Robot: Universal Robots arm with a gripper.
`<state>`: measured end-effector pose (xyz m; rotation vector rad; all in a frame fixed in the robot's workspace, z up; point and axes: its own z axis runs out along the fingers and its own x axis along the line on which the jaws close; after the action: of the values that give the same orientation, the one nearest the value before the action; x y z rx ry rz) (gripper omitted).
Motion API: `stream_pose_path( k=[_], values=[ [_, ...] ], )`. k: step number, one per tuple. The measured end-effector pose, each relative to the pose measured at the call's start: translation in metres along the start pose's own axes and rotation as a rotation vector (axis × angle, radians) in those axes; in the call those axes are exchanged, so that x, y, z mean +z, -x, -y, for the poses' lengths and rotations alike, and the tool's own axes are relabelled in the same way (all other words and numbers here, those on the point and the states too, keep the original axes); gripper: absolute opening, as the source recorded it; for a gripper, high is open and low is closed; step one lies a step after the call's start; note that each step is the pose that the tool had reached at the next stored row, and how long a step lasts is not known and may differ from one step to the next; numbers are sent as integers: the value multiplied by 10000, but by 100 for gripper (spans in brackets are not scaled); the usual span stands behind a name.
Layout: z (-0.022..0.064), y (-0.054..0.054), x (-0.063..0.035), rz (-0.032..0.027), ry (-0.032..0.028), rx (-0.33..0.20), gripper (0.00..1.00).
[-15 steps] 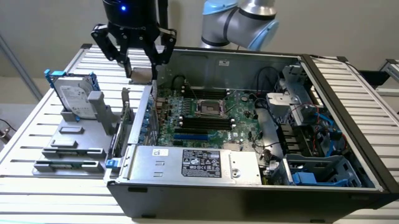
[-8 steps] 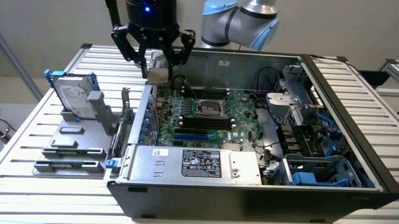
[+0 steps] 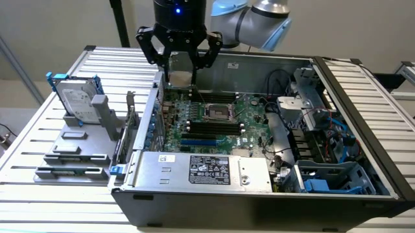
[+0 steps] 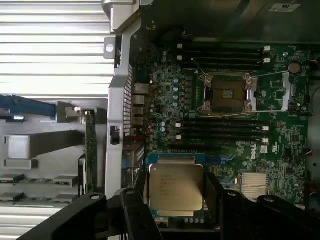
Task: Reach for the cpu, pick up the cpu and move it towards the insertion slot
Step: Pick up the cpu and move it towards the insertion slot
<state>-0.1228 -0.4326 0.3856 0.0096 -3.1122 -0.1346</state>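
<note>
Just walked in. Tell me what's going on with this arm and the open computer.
The arm's gripper is shut on the cpu, holding it in the air above the back edge of the open computer case. The insertion slot on the motherboard sits uncovered, its metal frame open and its dark centre bare. The chip is not over the slot yet. A hard drive stands in a blue holder on the table at the exterior view's left.

Wall (image 3: 58,24): plain, pale beige, evenly lit. Table (image 3: 116,60): ribbed metal slats, silver-grey, bearing an open computer case (image 3: 259,204). Pole (image 3: 120,22): dark, upright, behind the table. Rail (image 3: 19,73): grey, slanting, at the exterior view's left edge.
</note>
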Motion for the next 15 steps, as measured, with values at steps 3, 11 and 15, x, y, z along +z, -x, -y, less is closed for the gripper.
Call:
stream_pose_path(
  k=[3,11,15],
  values=[
    [1,139,-2,0,0,0,55],
    [-46,498,9,-1,-1,0,55],
    [-181,594,37,14,-11,1,55]
  ],
)
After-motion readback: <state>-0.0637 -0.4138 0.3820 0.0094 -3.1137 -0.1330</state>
